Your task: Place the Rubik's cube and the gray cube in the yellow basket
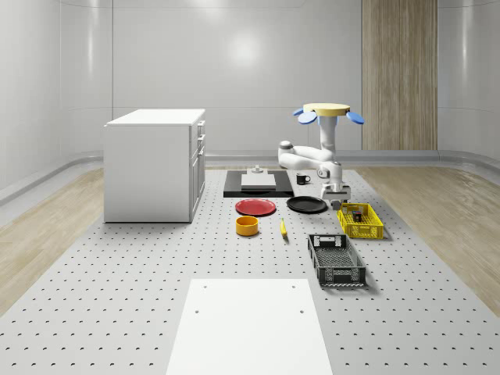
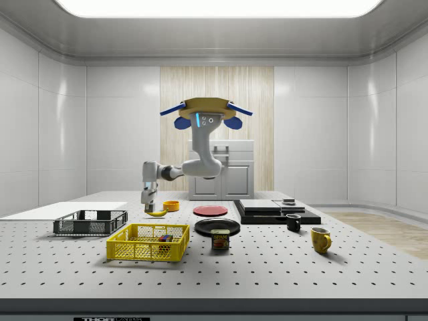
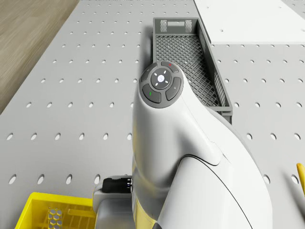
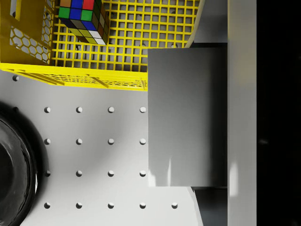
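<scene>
We see even, bright light w/ a ceiling panel (image 2: 217, 7) glowing overhead in side view. Soft glare patches on back wall (image 1: 242, 51). Shadows faint, short, under yellow basket (image 2: 147, 242) & cabinet (image 1: 155, 164). No blur or edge distortion; wrist view has a black strip along one edge.

Whole-scene: high, far; side: low, table level; drone, wrist: close, downward; all share yellow basket (image 1: 360, 220).
</scene>
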Controlling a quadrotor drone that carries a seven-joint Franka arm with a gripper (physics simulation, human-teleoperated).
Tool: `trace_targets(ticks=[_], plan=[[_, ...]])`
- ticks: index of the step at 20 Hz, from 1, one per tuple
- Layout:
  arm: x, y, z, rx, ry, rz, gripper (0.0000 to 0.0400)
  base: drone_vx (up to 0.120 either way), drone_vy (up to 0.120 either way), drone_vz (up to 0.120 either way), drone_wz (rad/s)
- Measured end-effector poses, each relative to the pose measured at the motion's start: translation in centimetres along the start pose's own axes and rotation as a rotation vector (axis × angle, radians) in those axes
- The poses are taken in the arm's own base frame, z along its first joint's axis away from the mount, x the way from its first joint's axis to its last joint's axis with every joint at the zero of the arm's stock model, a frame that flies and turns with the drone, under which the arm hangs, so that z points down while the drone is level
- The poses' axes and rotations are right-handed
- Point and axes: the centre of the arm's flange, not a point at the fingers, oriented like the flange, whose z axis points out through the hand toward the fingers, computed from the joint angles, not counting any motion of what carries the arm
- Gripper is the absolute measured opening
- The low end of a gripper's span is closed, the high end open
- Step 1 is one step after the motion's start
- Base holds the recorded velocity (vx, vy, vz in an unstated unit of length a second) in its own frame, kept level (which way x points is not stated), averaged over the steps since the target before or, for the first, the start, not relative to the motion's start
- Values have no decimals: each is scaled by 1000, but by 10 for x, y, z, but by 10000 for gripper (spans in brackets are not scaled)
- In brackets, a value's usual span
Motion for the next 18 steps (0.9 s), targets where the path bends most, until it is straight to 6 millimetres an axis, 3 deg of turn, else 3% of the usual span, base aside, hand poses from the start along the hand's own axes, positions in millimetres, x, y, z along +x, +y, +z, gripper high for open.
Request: trace_targets(ticks=[9,13,18], plan=[[0,0,0,0,0,0,251,0,120,0,0],[0,0,0,0,0,0,251,80,120,0,0],[0,0,0,0,0,0,251,0,120,-24,0]])
